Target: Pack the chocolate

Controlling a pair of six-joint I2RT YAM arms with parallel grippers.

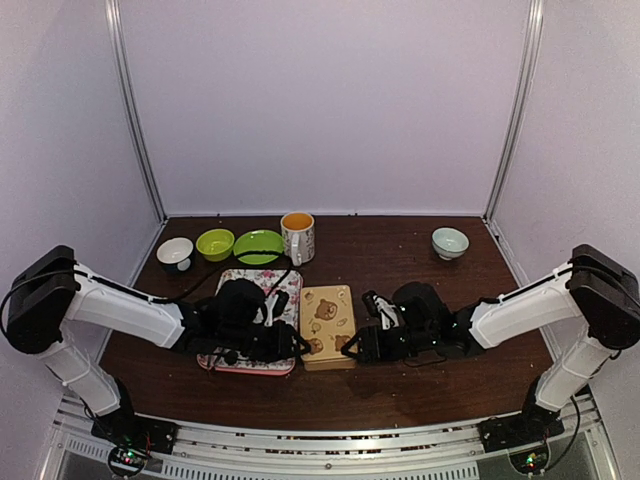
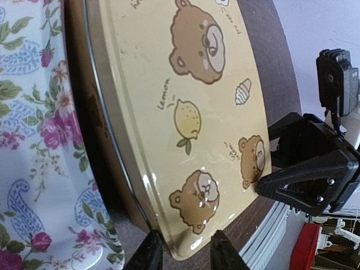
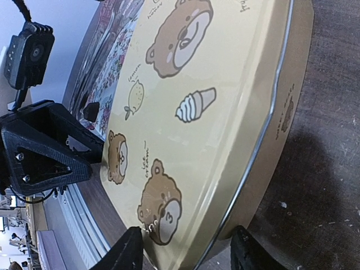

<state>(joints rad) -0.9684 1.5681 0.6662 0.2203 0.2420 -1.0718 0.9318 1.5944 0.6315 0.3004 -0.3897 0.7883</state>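
The tan tin (image 1: 328,325) with bear pictures sits lid-on at the table's middle front. It fills the left wrist view (image 2: 185,84) and the right wrist view (image 3: 225,84). My left gripper (image 1: 296,346) is only partly open, its fingertips (image 2: 149,254) set either side of the tin's near-left corner. My right gripper (image 1: 352,346) is open wider and straddles the near-right corner, fingertips (image 3: 128,250) close to the tin's sides. I cannot tell whether any finger touches the tin. A dark brown chocolate lump shows on the floral tray.
A floral tray (image 1: 289,287) lies left of the tin, under my left arm, and shows in the left wrist view (image 2: 34,140). At the back stand a white bowl (image 1: 175,252), a green bowl (image 1: 215,243), a green dish (image 1: 258,245), a mug (image 1: 297,236) and a pale bowl (image 1: 450,241).
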